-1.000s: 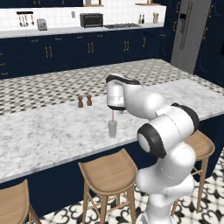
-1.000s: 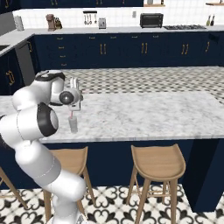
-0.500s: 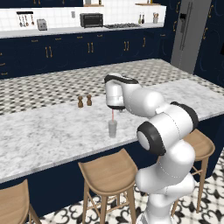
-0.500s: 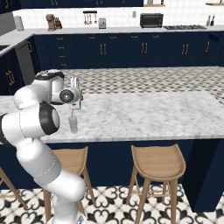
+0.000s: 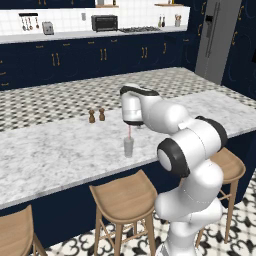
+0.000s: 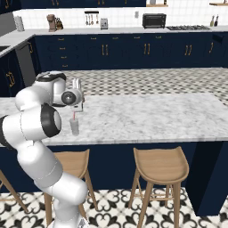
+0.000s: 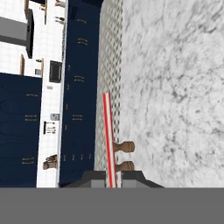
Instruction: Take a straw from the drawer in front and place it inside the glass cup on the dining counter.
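1. The white arm rises from the floor beside the wooden stools (image 5: 122, 200), bends at a dark elbow joint and reaches forward over the near edge of the dining surface (image 5: 60, 150).
2. Its wrist turns forward, so the gripper (image 5: 131, 125) points out over the marble top from a little way above it.
3. The gripper is clamped on the straw (image 5: 130, 133), the two finger tips (image 7: 94, 177) pressing its upper end from both sides in the hand view.
4. The straw hangs upright below the gripper, thin and pinkish-red, with its lower end inside the mouth of the glass cup (image 5: 128, 147).
5. The glass cup stands upright on the surface near the front edge, directly under the gripper; in the right base view it (image 6: 74, 127) sits just below the red line of the straw (image 6: 74, 116).
6. Two small brown shakers (image 5: 96, 115) stand side by side farther back and to the left of the glass cup, well apart from it.
7. Whether the straw's tip reaches the cup's bottom cannot be told.
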Tool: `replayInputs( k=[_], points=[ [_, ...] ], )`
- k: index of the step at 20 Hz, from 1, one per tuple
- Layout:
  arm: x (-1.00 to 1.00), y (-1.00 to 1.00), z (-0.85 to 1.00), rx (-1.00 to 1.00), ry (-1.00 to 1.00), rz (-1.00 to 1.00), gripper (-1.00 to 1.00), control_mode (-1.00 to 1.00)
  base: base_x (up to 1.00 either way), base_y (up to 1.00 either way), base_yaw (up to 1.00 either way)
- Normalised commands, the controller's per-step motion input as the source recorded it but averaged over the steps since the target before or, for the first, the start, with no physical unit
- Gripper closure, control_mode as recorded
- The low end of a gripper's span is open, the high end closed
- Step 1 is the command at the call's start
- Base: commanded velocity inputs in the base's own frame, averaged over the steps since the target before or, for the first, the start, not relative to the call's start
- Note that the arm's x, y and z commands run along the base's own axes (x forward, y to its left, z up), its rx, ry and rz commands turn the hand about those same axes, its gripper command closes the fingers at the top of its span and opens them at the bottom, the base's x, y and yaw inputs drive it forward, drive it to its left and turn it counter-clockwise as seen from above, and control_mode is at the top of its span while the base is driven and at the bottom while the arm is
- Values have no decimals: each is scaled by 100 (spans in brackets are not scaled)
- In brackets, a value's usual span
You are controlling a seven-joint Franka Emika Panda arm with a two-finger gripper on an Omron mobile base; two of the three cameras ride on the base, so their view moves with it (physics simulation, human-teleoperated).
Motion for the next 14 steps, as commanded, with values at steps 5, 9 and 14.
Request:
replayInputs(
  k=[5, 9, 14],
  points=[
    [-5, -14, -17, 0, -1, 0, 100, -100, 0, 0, 0],
    [-11, -2, -16, 0, -2, 0, 100, -100, 0, 0, 0],
    [0, 0, -11, 0, -3, 0, 100, -100, 0, 0, 0]
  ],
)
